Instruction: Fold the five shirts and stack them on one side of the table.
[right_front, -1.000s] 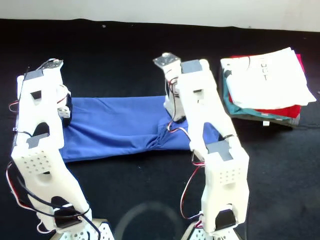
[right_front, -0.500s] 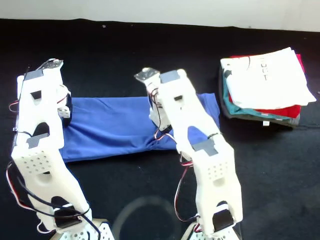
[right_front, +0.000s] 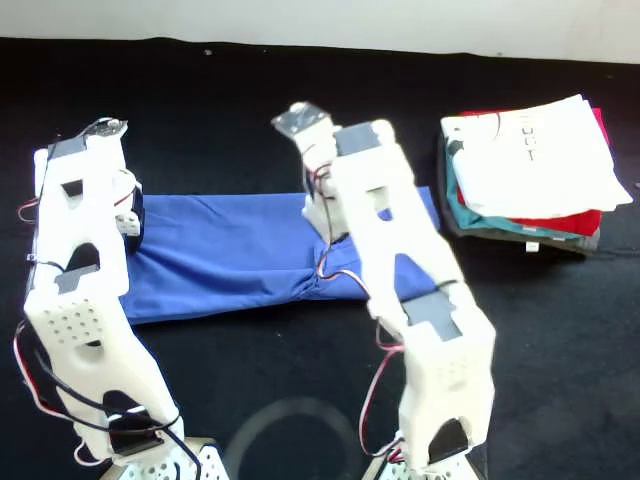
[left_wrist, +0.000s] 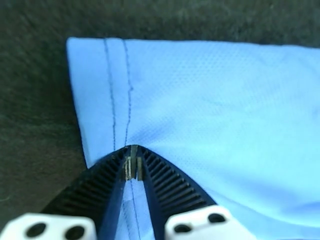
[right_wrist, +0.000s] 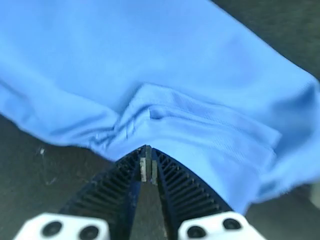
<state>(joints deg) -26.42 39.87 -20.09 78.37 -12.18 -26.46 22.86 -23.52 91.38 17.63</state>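
- The blue shirt (right_front: 230, 255) lies on the tabletop (right_front: 250, 110), long axis running left to right, its right end near the folded stack (right_front: 530, 175).
- The left pincer (left_wrist: 132, 168) pinches its hemmed left end.
- The right pincer (right_wrist: 147, 170) hovers empty above its bunched near edge.

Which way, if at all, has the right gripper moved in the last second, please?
Yes: the right gripper has shifted along the blue shirt, away from the stack of folded shirts.

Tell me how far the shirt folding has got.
Done: a stack of folded shirts sits on the right of the table. In hand: the blue shirt, a long strip, with left tool shut on it and right tool empty above it. Left: finish folding it and add it to the stack.
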